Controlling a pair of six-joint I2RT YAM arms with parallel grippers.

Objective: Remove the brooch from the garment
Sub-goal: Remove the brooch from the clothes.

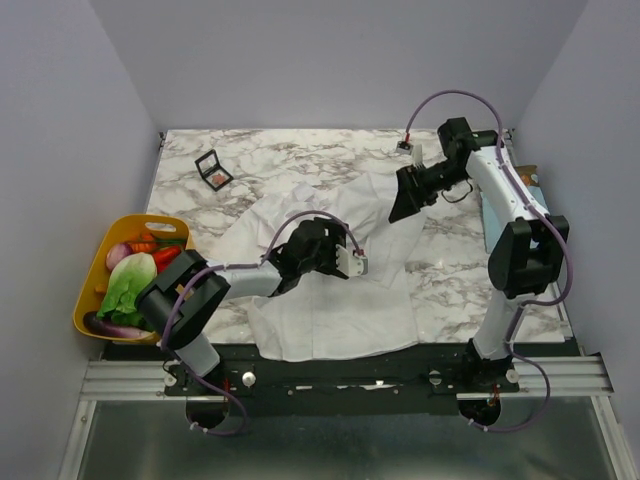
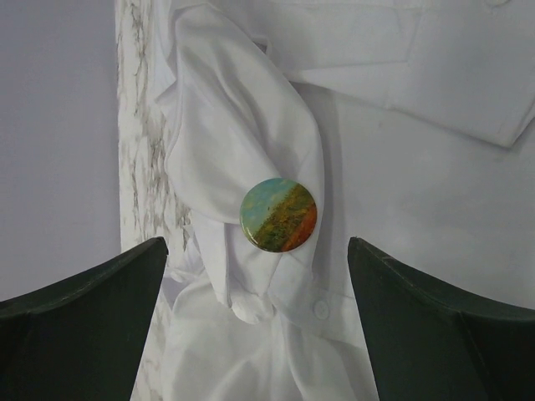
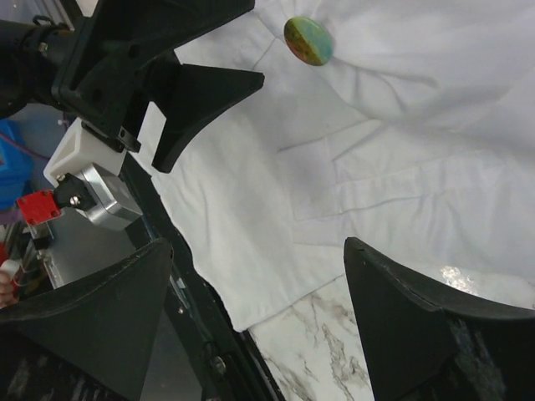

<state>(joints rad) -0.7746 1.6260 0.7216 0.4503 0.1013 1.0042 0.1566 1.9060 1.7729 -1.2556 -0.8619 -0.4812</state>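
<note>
Left wrist view frames one brooch [image 2: 278, 215] on one garment [image 2: 418, 209], left gripper [image 2: 257, 251] and right gripper [image 3: 257, 244] both spread apart.

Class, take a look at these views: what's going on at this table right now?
Two robot arms work over a large white button-up shirt spread on a marble table. The left gripper, open, faces a small round green-and-orange brooch pinned to a bunched fold of the shirt. The right gripper is open too, empty, above the shirt.

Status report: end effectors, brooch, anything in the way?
Left end effector open, aimed at brooch, no contact. Right end effector open, empty, above garment. Brooch pinned on bunched fold, nothing blocking.
</note>
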